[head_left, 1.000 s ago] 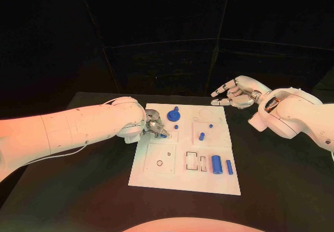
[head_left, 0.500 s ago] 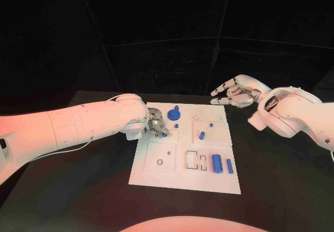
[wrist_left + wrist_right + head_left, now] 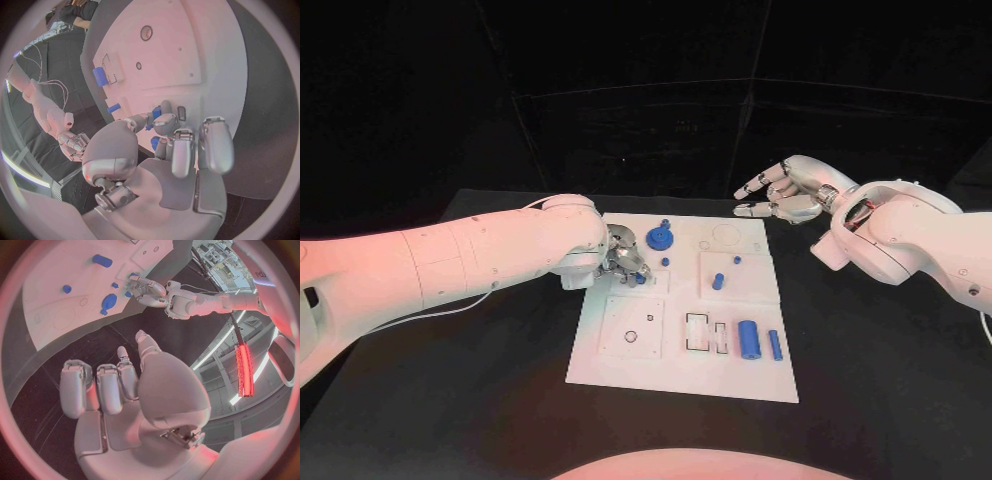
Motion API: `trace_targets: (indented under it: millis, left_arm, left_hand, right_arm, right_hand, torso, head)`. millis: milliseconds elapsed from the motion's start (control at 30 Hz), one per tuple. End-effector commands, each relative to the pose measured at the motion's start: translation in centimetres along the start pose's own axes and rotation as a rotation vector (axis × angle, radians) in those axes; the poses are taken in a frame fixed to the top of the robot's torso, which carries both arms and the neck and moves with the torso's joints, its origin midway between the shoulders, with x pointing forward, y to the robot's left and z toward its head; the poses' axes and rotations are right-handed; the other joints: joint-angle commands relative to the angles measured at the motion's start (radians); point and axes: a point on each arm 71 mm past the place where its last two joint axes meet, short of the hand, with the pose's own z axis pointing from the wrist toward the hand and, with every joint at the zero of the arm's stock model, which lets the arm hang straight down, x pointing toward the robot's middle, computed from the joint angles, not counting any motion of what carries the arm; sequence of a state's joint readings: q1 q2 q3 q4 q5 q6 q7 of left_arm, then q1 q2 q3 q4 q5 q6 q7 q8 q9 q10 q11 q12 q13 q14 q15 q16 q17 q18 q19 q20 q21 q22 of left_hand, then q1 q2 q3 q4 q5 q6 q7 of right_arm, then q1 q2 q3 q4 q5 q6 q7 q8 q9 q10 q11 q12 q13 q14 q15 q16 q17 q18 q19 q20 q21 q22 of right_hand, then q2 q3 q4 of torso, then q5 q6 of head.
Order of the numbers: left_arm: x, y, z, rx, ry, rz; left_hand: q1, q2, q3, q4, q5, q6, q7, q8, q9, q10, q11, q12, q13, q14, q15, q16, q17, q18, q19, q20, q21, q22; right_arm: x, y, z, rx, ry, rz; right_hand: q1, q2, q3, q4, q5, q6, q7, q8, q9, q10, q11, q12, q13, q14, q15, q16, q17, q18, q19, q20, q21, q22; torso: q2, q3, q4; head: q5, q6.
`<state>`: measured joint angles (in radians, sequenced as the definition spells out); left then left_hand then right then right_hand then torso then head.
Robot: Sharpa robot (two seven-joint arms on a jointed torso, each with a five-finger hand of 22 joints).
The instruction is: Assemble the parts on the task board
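Note:
The white task board (image 3: pixel 678 375) lies in the middle of the black table. My left hand (image 3: pixel 620 260) sits over the board's back left section, fingers curled down and pinching a small blue part (image 3: pixel 639 281) that stands on the board. The left wrist view shows that part (image 3: pixel 154 143) between the fingertips (image 3: pixel 165 119). A round blue part with a peg (image 3: pixel 661 237) lies just behind the hand. My right hand (image 3: pixel 786 195) hovers off the board's back right corner, fingers spread and holding nothing.
Other blue parts lie on the board: two short pegs (image 3: pixel 718 282), a thick cylinder (image 3: pixel 750 340) and a slim bar (image 3: pixel 775 345) at the front right. Rectangular slots (image 3: pixel 697 332) and a plate with holes (image 3: pixel 633 328) sit at the front. Black table surrounds the board.
My left arm has shifted slightly while its hand stays on the small blue part at the same spot. The right hand has barely moved.

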<state>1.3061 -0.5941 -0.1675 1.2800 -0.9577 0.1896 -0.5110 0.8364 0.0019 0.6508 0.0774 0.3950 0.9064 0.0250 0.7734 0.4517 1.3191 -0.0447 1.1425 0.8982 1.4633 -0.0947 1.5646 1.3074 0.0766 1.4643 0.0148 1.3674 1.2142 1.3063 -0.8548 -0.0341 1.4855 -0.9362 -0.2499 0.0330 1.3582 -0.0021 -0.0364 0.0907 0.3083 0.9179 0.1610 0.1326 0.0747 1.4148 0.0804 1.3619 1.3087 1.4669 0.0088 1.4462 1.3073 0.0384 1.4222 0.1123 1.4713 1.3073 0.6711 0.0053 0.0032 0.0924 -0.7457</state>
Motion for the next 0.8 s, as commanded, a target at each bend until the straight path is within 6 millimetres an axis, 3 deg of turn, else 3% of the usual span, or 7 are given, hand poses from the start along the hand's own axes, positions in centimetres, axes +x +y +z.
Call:
trace_targets:
  millis: [33, 133, 167, 267, 433, 600, 800]
  left_arm:
    - [0.0, 0.5, 0.1, -0.014, 0.008, 0.007]
    - [-0.2, 0.6, 0.1, -0.017, -0.001, 0.001]
    - [-0.2, 0.7, 0.1, -0.018, -0.003, 0.0]
    - [-0.3, 0.7, 0.1, -0.018, -0.006, -0.002]
    - [-0.3, 0.8, 0.0, -0.017, -0.009, -0.005]
    - [-0.4, 1.1, -0.3, -0.017, -0.019, -0.013]
    - [-1.0, 1.6, -1.1, -0.009, -0.049, -0.033]
  left_hand:
    - [-0.022, -0.003, -0.045, 0.023, -0.015, 0.01, 0.001, -0.005, -0.005, 0.007, 0.001, 0.003, -0.002, 0.107, -0.007, 0.006, 0.263, -0.01, 0.016, -0.007, 0.003, 0.001]
    - [-0.039, -0.012, -0.118, 0.045, -0.042, 0.017, 0.0, -0.01, -0.012, 0.009, -0.001, 0.004, -0.003, 0.107, -0.008, 0.006, 0.263, -0.011, 0.017, -0.009, 0.005, 0.005]
    - [-0.04, -0.015, -0.149, 0.051, -0.1, 0.02, -0.002, -0.011, -0.014, 0.01, -0.002, 0.004, -0.004, 0.107, -0.009, 0.006, 0.263, -0.011, 0.017, -0.009, 0.005, 0.006]
    - [-0.034, -0.028, -0.208, 0.059, -0.231, 0.022, -0.004, -0.015, -0.019, 0.011, -0.003, 0.005, -0.005, 0.107, -0.011, 0.006, 0.263, -0.011, 0.017, -0.011, 0.005, 0.008]
    - [-0.005, -0.04, -0.305, 0.075, -0.323, 0.027, -0.007, -0.02, -0.028, 0.012, -0.003, 0.007, -0.006, 0.107, -0.012, 0.006, 0.263, -0.012, 0.018, -0.013, 0.007, 0.014]
    - [0.013, -0.053, -0.368, 0.086, -0.337, 0.029, -0.006, -0.022, -0.032, 0.013, -0.005, 0.009, -0.006, 0.107, -0.013, 0.006, 0.263, -0.013, 0.019, -0.013, 0.01, 0.019]
    - [0.04, -0.059, -0.435, 0.101, -0.344, 0.03, -0.006, -0.022, -0.036, 0.012, -0.006, 0.011, -0.007, 0.107, -0.014, 0.006, 0.263, -0.011, 0.018, -0.014, 0.005, 0.014]
  right_arm:
    - [-0.1, 0.1, 0.0, -0.003, -0.001, 0.006]
    - [-0.1, 0.1, 0.0, -0.002, -0.001, 0.006]
    - [-0.1, 0.1, 0.0, -0.002, -0.002, 0.006]
    - [-0.1, 0.0, 0.0, -0.002, -0.002, 0.005]
    - [-0.1, 0.0, 0.0, -0.002, 0.004, 0.005]
    - [-0.1, 0.0, 0.0, -0.002, 0.004, 0.005]
    - [-0.2, -0.1, 0.0, -0.001, 0.005, 0.005]
  right_hand:
    - [0.005, 0.006, -0.008, 0.0, 0.007, 0.007, 0.001, 0.007, 0.0, -0.002, -0.006, -0.001, 0.047, 0.051, -0.008, -0.006, 0.025, 0.012, -0.008, 0.0, -0.007, 0.061]
    - [0.005, 0.006, -0.008, 0.0, 0.007, 0.007, 0.001, 0.007, 0.0, -0.003, -0.006, -0.002, 0.046, 0.051, -0.008, -0.007, 0.024, 0.013, -0.009, 0.0, -0.008, 0.059]
    - [0.005, 0.006, -0.008, 0.0, 0.007, 0.007, 0.001, 0.007, 0.0, -0.003, -0.006, -0.002, 0.046, 0.051, -0.008, -0.007, 0.024, 0.013, -0.009, 0.0, -0.008, 0.059]
    - [0.005, 0.006, -0.008, 0.0, 0.007, 0.007, 0.001, 0.007, 0.0, -0.003, -0.006, -0.003, 0.045, 0.05, -0.008, -0.008, 0.021, 0.013, -0.011, 0.0, -0.009, 0.057]
    - [0.004, 0.006, -0.008, 0.0, 0.008, 0.007, 0.001, 0.007, 0.0, -0.004, -0.006, -0.004, 0.044, 0.05, -0.008, -0.008, 0.021, 0.014, -0.013, 0.0, -0.011, 0.054]
    - [0.005, 0.005, -0.009, 0.0, 0.008, 0.006, 0.001, 0.007, 0.0, -0.006, -0.006, -0.006, 0.042, 0.049, -0.008, -0.01, 0.018, 0.014, -0.014, 0.0, -0.011, 0.053]
    - [0.004, 0.005, -0.01, 0.001, 0.008, 0.006, 0.001, 0.007, 0.0, -0.007, -0.006, -0.007, 0.041, 0.048, -0.008, -0.012, 0.014, 0.015, -0.016, 0.0, -0.013, 0.05]
  torso:
    - [0.001, -0.0004, -0.0001]
    - [0.0, -0.0001, -0.0001]
    - [0.0, 0.0001, 0.0001]
    - [0.0, -0.0002, 0.0]
    - [0.0, -0.0008, 0.0009]
    - [-0.001, 0.0006, 0.0014]
    - [-0.001, -0.0006, 0.0001]
  head:
    - [-0.002, -0.001]
    - [-0.001, 0.0]
    - [-0.002, 0.0]
    - [-0.001, 0.001]
    - [0.0, 0.003]
    - [-0.001, 0.002]
    - [-0.002, 0.004]
